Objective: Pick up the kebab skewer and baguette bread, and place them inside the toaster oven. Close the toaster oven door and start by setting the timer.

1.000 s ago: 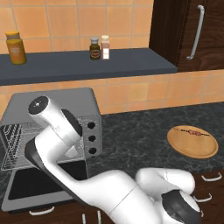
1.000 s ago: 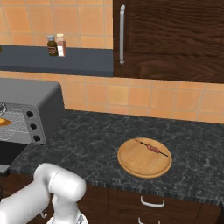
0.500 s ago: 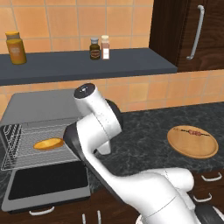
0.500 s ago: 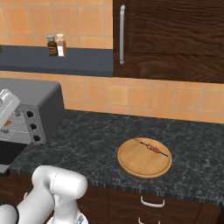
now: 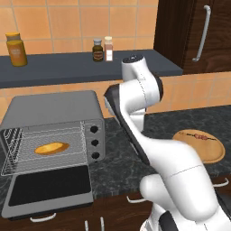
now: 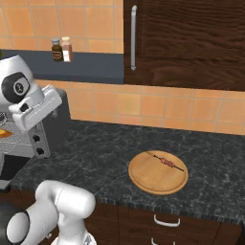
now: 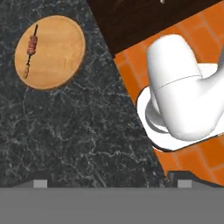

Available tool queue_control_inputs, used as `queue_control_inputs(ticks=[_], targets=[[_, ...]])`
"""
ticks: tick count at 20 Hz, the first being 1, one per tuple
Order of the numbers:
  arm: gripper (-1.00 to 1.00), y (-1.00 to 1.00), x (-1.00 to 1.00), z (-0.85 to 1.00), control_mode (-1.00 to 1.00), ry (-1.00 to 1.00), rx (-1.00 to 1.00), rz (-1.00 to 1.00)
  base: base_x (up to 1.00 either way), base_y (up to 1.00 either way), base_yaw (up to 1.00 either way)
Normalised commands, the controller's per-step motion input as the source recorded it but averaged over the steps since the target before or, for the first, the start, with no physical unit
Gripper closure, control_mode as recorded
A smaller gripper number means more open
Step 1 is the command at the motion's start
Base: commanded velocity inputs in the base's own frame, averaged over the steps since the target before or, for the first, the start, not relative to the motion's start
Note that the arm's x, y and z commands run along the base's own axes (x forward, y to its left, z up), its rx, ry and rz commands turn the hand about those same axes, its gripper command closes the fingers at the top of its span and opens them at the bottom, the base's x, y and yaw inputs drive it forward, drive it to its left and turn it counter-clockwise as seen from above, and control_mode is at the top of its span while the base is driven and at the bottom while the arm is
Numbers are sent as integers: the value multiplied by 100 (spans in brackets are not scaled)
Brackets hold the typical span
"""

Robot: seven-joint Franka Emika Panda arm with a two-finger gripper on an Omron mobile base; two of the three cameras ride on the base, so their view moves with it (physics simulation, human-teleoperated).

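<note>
- Desk (image 6: 95, 158) of dark stone carries everything we still need, and the arm stands folded high above it between oven and plate; we judge a fast sweep toward the plate could overshoot or brush the wall tiles.
- Toaster oven (image 5: 54, 131) sits at the left of the desk with the toaster oven door (image 5: 47, 189) dropped flat and open; we think the arm's elbow could knock that flap when it comes back with a load, since the flap juts toward the base.
- Plate (image 6: 158, 172), round and wooden, lies well apart from the oven; a hard downward press on it could skate it along the stone.
- Baguette bread (image 5: 52, 148) already rests on the wire rack inside; we judge a careless insertion beside it could shove it toward the back.
- Kebab skewer (image 7: 30, 50) lies on the plate, toward its far edge in the right base view; it is thin, so we expect a pinch slightly off the stick to close on nothing or roll it away.
- Pincer: the hand view shows two small tips at its bottom edge, set wide, so we read it as apart and empty; in the left base view the arm's own links hide it.
- Knobs (image 5: 94, 142) on the oven's right panel are too small for us to read any timer marking.
</note>
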Motion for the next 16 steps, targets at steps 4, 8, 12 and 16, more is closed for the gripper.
queue_control_inputs(ticks=[4,8,12,16], targets=[[-100,-100,0,-8,-100,6,12,-26,0,0,0],[-100,-100,0,-12,-100,10,10,-28,0,0,0],[-100,-100,4,-8,-100,9,8,-27,0,0,0],[-100,-91,15,-37,-100,4,7,-17,0,0,0]])
